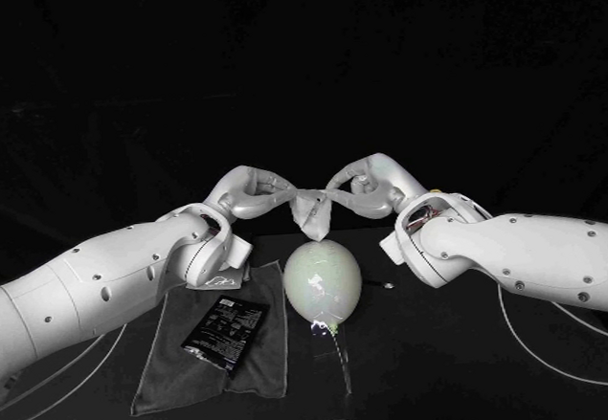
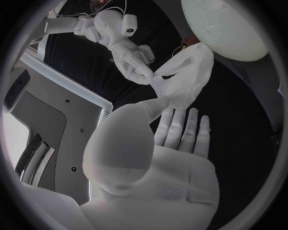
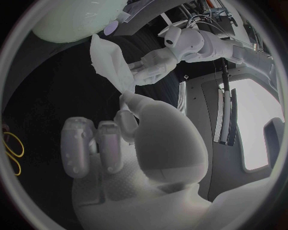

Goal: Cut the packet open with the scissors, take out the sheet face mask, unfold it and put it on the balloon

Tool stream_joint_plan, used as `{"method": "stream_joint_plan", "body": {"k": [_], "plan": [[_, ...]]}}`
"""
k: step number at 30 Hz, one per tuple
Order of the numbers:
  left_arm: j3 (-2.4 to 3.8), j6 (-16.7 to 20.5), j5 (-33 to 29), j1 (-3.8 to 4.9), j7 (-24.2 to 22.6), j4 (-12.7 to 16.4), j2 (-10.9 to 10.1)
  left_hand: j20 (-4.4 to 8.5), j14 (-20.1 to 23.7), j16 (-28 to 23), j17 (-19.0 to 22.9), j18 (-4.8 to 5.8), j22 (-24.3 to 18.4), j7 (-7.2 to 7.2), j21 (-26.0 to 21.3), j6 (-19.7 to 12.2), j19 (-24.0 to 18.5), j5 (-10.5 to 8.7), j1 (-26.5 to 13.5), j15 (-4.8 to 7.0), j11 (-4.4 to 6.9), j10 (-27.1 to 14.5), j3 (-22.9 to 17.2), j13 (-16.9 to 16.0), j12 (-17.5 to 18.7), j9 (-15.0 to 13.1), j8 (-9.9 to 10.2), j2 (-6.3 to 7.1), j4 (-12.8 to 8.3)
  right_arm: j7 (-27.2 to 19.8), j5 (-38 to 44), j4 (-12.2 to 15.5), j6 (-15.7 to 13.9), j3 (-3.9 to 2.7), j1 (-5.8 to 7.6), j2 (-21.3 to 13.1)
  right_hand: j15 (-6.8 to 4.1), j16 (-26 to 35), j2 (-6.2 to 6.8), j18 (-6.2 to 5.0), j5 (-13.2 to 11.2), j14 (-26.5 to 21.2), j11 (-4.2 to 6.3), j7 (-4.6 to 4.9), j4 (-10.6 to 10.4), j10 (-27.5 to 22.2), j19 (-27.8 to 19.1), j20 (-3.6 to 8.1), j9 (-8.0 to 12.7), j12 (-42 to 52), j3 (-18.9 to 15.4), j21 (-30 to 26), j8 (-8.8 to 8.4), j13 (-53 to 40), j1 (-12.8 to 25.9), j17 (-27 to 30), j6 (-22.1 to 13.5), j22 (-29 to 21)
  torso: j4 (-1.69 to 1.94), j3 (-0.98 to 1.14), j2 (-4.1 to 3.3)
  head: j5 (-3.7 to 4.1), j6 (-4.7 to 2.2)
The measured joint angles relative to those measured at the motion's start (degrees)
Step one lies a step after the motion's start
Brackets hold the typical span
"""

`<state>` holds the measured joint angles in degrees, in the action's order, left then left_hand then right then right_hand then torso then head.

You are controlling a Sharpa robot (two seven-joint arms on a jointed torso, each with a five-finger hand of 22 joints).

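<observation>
The sheet face mask (image 1: 311, 212) is held up between the two hands. Its left side is pinched by the left robot hand (image 1: 248, 196) and its right side by the right robot hand (image 1: 365, 189). It hangs bunched and only partly unfolded. The balloon (image 1: 323, 281) lies on the tabletop (image 1: 452, 364) just below and nearer than the mask, long axis running near to far. Both hands are judged about equally close to the balloon. The packet (image 1: 224, 332) lies on a grey cloth (image 1: 163, 377) at the left.

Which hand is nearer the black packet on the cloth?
Left. The left hand pinches the mask beyond the packet, on its side of the balloon; the right hand holds the mask's other end, past the balloon.
</observation>
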<state>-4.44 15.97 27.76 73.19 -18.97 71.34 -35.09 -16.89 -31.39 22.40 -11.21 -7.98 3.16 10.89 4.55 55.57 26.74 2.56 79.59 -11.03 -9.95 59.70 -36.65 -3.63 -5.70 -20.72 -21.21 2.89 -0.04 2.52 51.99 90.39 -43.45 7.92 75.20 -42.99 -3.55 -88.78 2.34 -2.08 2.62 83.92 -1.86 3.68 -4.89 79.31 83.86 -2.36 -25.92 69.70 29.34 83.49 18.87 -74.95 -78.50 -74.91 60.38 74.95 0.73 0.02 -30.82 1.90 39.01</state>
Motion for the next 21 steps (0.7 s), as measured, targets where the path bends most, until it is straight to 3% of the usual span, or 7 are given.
{"method": "stream_joint_plan", "body": {"k": [4, 7, 10, 16, 21], "plan": [[0.06, -0.2, 0.02, 0.6, 0.4, 0.01, 0.02, 0.04, -1.25, 0.0, 0.01, 0.06, 0.16, 0.3, 0.09, -0.3, 1.2, 0.0, -0.31, 0.35, 0.11, 0.94, -1.0, 0.0, 0.09, -0.01, -0.5, 0.31, -0.06, 0.14, 0.21, -0.65, 0.15, 0.0, 0.13, 0.3, -0.01, 0.0, 0.0, -0.01, -0.01, 0.01, 0.0, 0.05, 0.0, 0.0, 0.0, 0.0, 0.0, -0.09, 0.0, 0.0, 0.0, 0.0, 0.0, -0.01, -0.05, -0.01, -0.01, 0.01, -0.02, -0.07, -0.07], [0.07, -0.41, 0.11, 1.0, 0.76, -0.05, 0.06, 0.04, -2.43, 0.24, 0.01, 1.37, 0.94, 0.3, 1.69, -0.31, 6.62, -0.02, -0.38, 0.6, 0.13, 1.37, -1.6, -0.01, 0.23, -0.03, -0.71, 0.38, -0.02, 0.21, 0.38, -1.05, 0.2, 0.0, 0.29, 0.61, 0.01, 0.0, 0.01, -0.01, -0.11, 0.14, 0.0, 0.07, 0.0, 0.0, 0.0, -0.01, 0.0, -0.1, 0.0, 0.0, 0.0, 0.0, 0.01, -0.04, -0.09, -0.01, -0.01, 0.01, -0.05, -0.11, -0.15], [0.07, -0.77, 0.18, 1.54, 1.2, -0.16, 0.12, 0.18, -3.29, 0.95, -0.06, 1.38, 1.67, 0.5, 3.2, -0.52, 11.39, -0.02, -0.6, 0.79, 0.28, 1.82, -1.87, -0.06, 0.23, -0.18, -1.07, 0.61, 0.04, 0.27, 0.59, -1.47, 0.27, 0.0, 0.59, 0.94, -0.06, 0.01, 0.01, -0.01, -0.11, 0.21, 0.0, 0.12, 0.0, 0.0, -0.01, -0.01, 0.0, -0.11, -0.01, -0.01, 0.01, 0.0, 0.01, -0.04, -0.14, -0.03, -0.01, 0.01, -0.07, -0.18, -0.21], [0.1, -1.54, 0.72, 2.7, 2.17, -0.56, 0.41, 0.42, -5.39, 2.71, -0.67, 1.38, 2.32, 0.34, 4.67, -0.72, 13.94, -0.04, -0.82, 1.37, 0.68, 3.67, -2.03, -0.25, 0.45, -0.29, -1.73, 0.82, 0.2, 0.34, 1.0, -1.81, 0.33, 0.01, 1.83, 1.22, -0.05, 0.05, 0.01, -0.01, -0.2, 0.21, 0.0, 0.12, -0.01, 0.0, -0.01, -0.01, 0.0, -0.19, -0.01, -0.01, 0.02, 0.02, 0.01, -0.04, -0.15, -0.04, -0.01, 0.01, -0.08, -0.19, -0.33], [0.11, -1.94, 1.44, 3.09, 2.89, -1.01, 0.69, 0.62, -7.91, 4.44, -1.27, 1.38, 2.79, -0.12, 5.79, -1.18, 15.37, -0.05, -1.21, 2.28, 1.57, 6.61, -2.03, -0.55, -0.25, -0.3, -2.06, 0.73, 0.2, 0.37, 1.42, -1.97, 0.33, 0.01, 3.1, 1.24, -0.05, 0.13, 0.01, 0.0, -0.22, 0.21, 0.0, 0.1, -0.01, 0.0, -0.1, -0.1, 0.0, -0.22, -0.02, -0.01, 0.18, 0.04, 0.01, -0.04, -0.16, -0.03, 0.01, 0.01, -0.03, -0.18, -0.49]]}}
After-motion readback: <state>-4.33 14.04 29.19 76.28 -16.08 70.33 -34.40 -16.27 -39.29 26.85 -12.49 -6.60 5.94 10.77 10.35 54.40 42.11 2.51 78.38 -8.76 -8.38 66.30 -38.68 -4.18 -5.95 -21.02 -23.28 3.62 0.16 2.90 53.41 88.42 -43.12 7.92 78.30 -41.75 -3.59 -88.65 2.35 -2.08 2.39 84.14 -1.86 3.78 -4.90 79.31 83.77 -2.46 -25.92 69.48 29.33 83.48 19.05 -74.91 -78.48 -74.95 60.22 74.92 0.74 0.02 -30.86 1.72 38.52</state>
